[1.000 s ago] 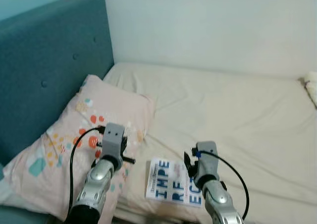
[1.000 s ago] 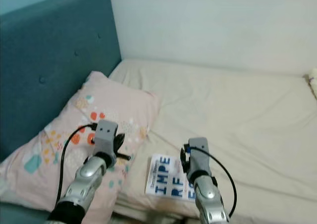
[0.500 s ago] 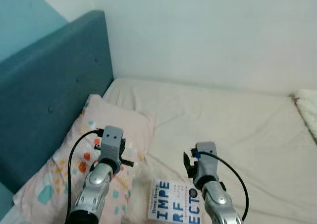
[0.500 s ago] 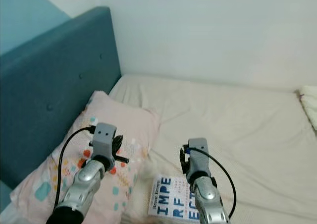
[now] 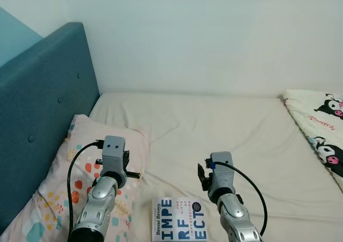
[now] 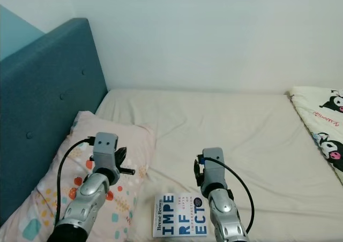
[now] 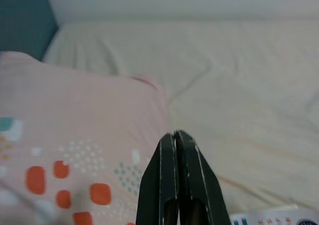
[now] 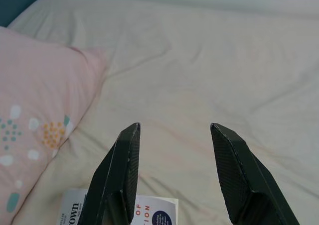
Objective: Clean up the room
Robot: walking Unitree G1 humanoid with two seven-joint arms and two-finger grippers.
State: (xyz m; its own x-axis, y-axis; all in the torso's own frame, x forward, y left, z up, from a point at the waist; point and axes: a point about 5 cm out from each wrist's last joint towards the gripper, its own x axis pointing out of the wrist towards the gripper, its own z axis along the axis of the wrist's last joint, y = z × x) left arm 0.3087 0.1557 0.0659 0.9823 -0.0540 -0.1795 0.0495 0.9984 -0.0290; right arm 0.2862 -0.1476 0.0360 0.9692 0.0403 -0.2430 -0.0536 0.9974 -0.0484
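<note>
Cream bedsheet [image 5: 225, 129] stretches between a teal headboard [image 5: 37, 103] and a white wall. On it, a book [image 5: 178, 227] (blue letters on white) lies just beside the pink patterned pillow [image 5: 59, 188]. Left gripper [image 7: 175, 138] hovers pressed together above the pillow's edge; right gripper [image 8: 175, 130] spreads wide, holding nothing, above the book.

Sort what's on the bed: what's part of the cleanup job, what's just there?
Job-related:
- book, lying flat on the sheet near the bed's front edge
- right gripper, open, above the book
- left gripper, shut, over the pillow's edge

Just there:
- pink patterned pillow by the headboard
- cartoon-print blanket at the right
- bed sheet
</note>
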